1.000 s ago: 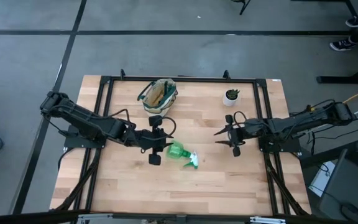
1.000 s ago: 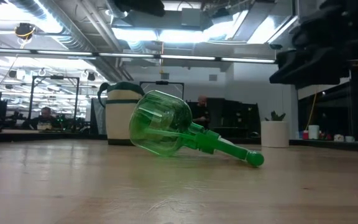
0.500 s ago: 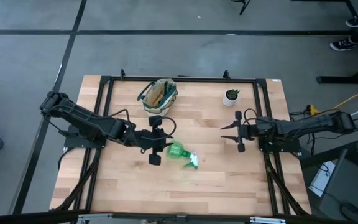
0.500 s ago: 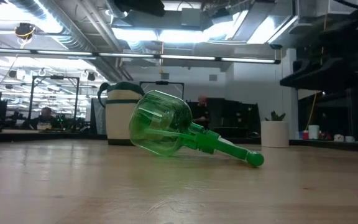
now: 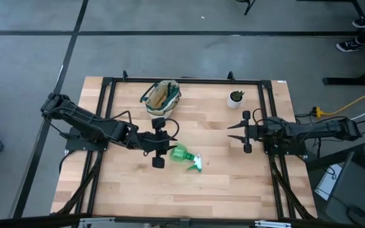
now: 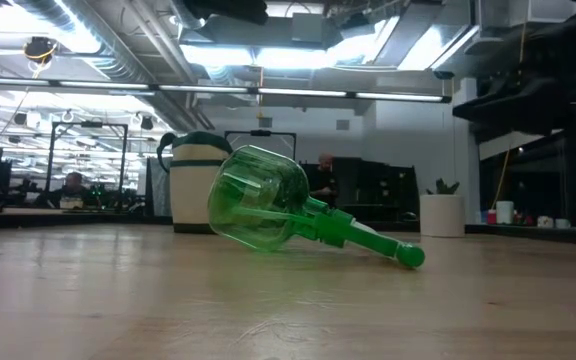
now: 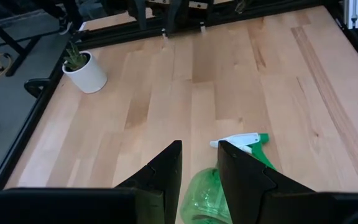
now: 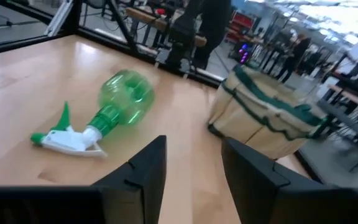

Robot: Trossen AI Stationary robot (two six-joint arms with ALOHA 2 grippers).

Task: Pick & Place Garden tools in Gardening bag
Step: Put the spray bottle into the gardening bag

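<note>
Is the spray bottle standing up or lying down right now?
Lying down. The spray bottle rests on its side on the table, its white trigger down against the wood, out of the bag.

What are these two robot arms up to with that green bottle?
They are packing garden tools into the gardening bag at the table's far edge. The green spray bottle lies on its side mid-table, not held. The left claw hovers beside it, its fingers apart and gripping nothing. The right claw waits open near the small potted plant.
</note>
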